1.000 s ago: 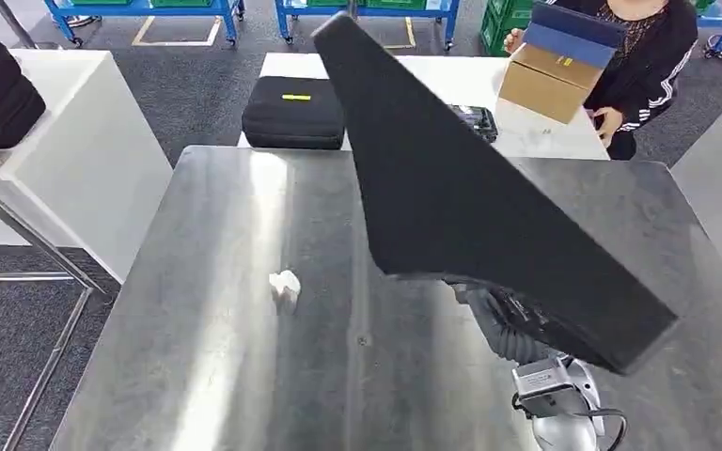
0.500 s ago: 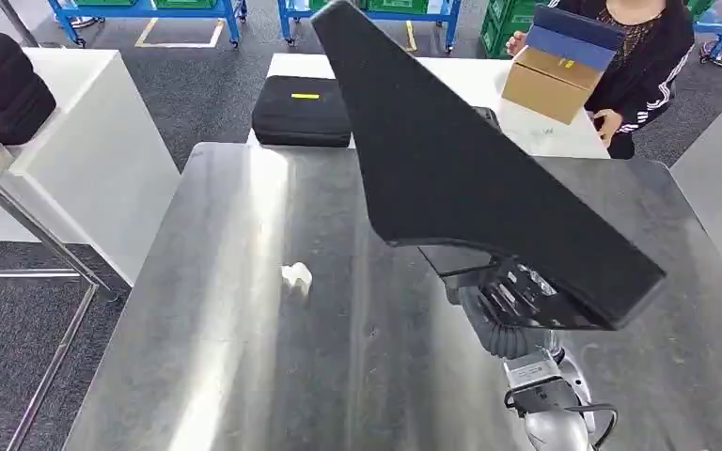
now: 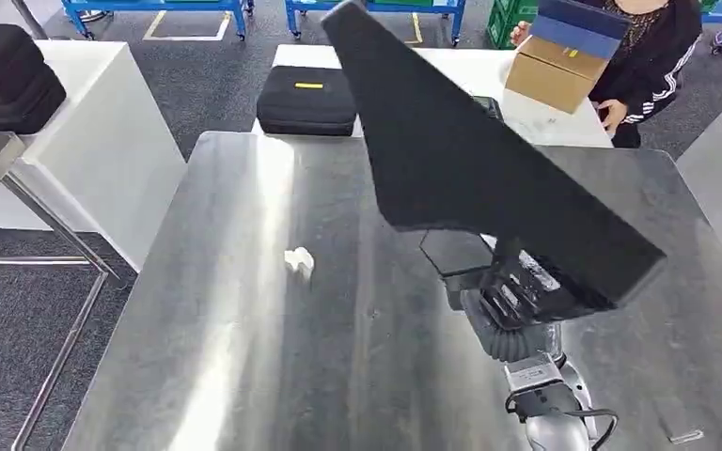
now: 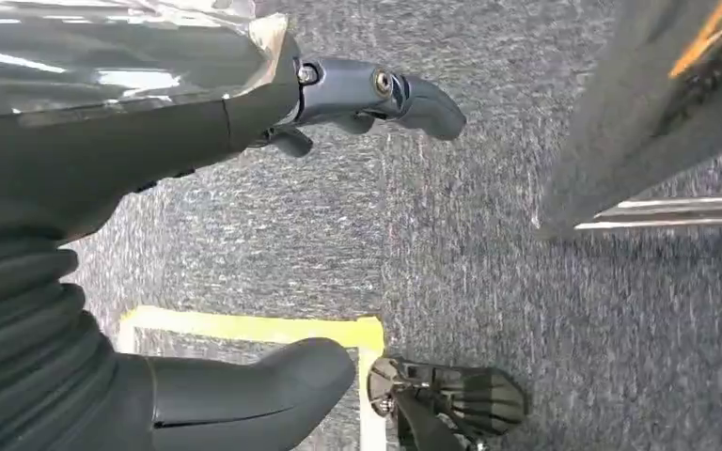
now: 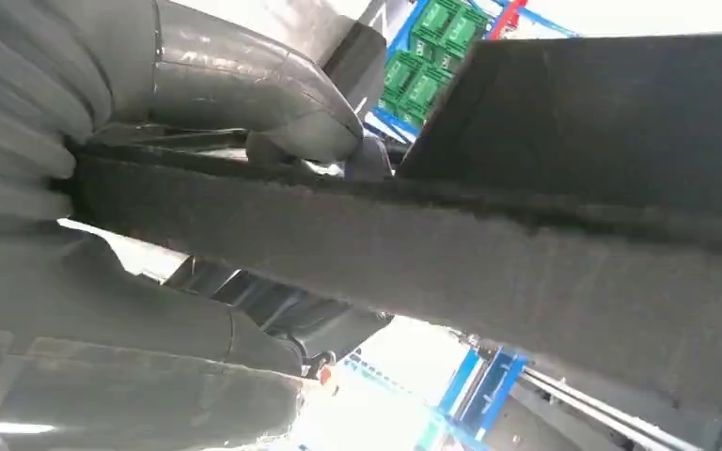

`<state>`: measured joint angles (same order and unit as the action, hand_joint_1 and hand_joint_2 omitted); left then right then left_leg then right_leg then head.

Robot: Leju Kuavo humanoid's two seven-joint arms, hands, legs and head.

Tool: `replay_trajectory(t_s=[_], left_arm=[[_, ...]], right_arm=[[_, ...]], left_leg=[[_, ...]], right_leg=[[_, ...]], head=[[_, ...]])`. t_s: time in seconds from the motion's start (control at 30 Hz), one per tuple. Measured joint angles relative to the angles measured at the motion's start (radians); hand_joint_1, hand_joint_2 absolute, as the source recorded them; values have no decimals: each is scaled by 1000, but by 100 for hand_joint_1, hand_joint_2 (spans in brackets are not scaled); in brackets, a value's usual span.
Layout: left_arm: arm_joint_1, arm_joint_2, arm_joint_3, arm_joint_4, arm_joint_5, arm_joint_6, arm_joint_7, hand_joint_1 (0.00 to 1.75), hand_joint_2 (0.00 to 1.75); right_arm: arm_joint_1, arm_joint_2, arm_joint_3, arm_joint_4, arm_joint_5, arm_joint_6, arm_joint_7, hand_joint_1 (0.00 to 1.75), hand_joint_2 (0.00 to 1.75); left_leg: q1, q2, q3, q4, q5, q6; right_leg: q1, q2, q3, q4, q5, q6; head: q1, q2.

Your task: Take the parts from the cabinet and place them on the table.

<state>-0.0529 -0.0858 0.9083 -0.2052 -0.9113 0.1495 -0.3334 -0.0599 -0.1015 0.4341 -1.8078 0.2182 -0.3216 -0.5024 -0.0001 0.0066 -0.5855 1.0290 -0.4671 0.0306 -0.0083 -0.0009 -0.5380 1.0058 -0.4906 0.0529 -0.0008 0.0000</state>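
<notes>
Far upper left of the head view: a black bag [image 3: 5, 80] on a white table [image 3: 94, 141]; below it, grey carpet [image 3: 19, 310] and a metal leg.

Centre left: my steel tabletop [image 3: 244, 376] spans the lower frame; a small white scrap [image 3: 298, 262] lies on it, well apart from my arm.

Upper centre: a black case [image 3: 306, 99] with a yellow mark sits on the far white table [image 3: 475, 70], just beyond the steel edge.

Centre to right: the part, a large black foam panel [image 3: 470, 160], hangs above the tabletop, tilted, its narrow end toward the upper centre and its thick end at right centre; my right robot hand [image 3: 512, 287] grips it from beneath at the thick end; in the right wrist view the panel edge [image 5: 451, 244] runs between my thumb [image 5: 273, 103] on one face and fingers [image 5: 282, 315] on the other, clamped.

Upper right: a person in a black sleeve [image 3: 653, 70] holds a cardboard box [image 3: 553, 70] with a blue lid.

Left wrist view: my left robot hand [image 4: 150, 235] hangs over carpet with yellow floor tape [image 4: 254, 329]; fingers [image 4: 385, 94] apart, holding nothing.
</notes>
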Motion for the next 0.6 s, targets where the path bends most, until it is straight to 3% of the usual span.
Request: replay_trajectory(t_s=[0.03, 0.1, 0.13, 0.17, 0.2, 0.23, 0.27, 0.33, 0.37, 0.4, 0.5, 0.53, 0.57, 0.6], left_arm=[[0, 3, 1, 0, 0, 0, 1, 0, 175], [0, 1, 1, 0, 0, 0, 2, 0, 175], [0, 2, 1, 0, 0, 0, 2, 0, 175], [0, 3, 1, 0, 0, 1, 2, 0, 175], [1, 3, 1, 0, 0, 2, 2, 0, 175], [1, 3, 1, 0, 0, 3, 2, 0, 175], [0, 3, 2, 0, 0, 4, 2, 0, 175], [-1, 4, 2, 0, -2, 5, 2, 0, 175], [-3, 4, 1, 0, -5, 5, 2, 0, 175], [-5, 5, 1, 0, -7, 5, 2, 0, 175], [-5, 4, 1, 0, -12, 5, 2, 0, 175], [-6, 4, 1, 0, -18, 6, 2, 0, 175], [-5, 3, 0, 0, -21, 8, 1, 0, 175], [-5, 3, -1, 0, -24, 9, 1, 0, 175]], right_arm=[[0, 0, 0, 0, 0, 0, 0, 175, 175], [-2, 1, 0, 0, 0, 0, 0, 175, 175], [-1, 1, 0, 0, 0, 0, 0, 175, 175], [-1, 1, 1, 0, 0, 0, 0, 175, 175], [-1, 1, 1, 1, 0, 0, 0, 175, 175], [0, 1, 1, 1, 0, 0, 0, 175, 175], [0, 1, 1, 1, 0, 0, 1, 175, 175], [0, 2, 1, 1, 0, 0, 1, 175, 175], [0, 2, 1, 1, 0, 0, 1, 175, 175], [1, 2, 1, 1, 0, 0, 1, 175, 175], [3, 3, 2, 0, 2, 0, 2, 175, 175], [4, 2, 2, 0, 4, -1, 2, 175, 175], [4, 2, 1, 0, 4, -1, 2, 175, 175], [4, 2, 2, 0, 4, -1, 2, 175, 175]], left_leg=[[4, -4, -6, 7, -8, -5], [5, -6, -35, 85, -94, -15], [8, -6, -63, 165, -148, -21], [10, -6, -86, 236, -185, -25], [11, -7, -95, 278, -198, -27], [12, -6, -86, 279, -188, -29], [15, -6, -56, 240, -158, -30], [21, -6, 53, 73, -86, -30], [23, -7, 99, -5, -95, -30], [15, -12, 104, -10, -87, -21], [5, -12, 83, -12, -83, 0], [8, -11, 81, -23, -75, 9], [7, -10, 78, -28, -75, -8], [7, -10, 74, -28, -70, -1]], right_leg=[[-20, -1, -3, -8, 9, -14], [-16, -4, -17, -8, 21, -32], [-14, -6, -25, -8, 27, -40], [-13, -7, -35, -7, 33, -40], [-12, -8, -43, -7, 40, -39], [-12, -8, -51, -6, 46, -38], [-13, -8, -60, -4, 51, -33], [-16, -7, -73, 4, 60, -25], [-14, -7, -77, 9, 64, -20], [-8, -8, -80, 10, 70, -11], [-10, -9, -82, -2, 85, 11], [-4, -8, -84, -7, 90, 15], [-4, -9, -93, -15, 69, -12], [-1, -9, -94, -14, 58, -26]], head=[[2, 0], [-5, 0], [-6, 0], [-6, 0], [-7, 0], [-6, 0], [-7, 0], [-8, 0], [-8, 0], [-5, 0], [-2, 0], [-4, 0], [0, 0], [-1, 0]])
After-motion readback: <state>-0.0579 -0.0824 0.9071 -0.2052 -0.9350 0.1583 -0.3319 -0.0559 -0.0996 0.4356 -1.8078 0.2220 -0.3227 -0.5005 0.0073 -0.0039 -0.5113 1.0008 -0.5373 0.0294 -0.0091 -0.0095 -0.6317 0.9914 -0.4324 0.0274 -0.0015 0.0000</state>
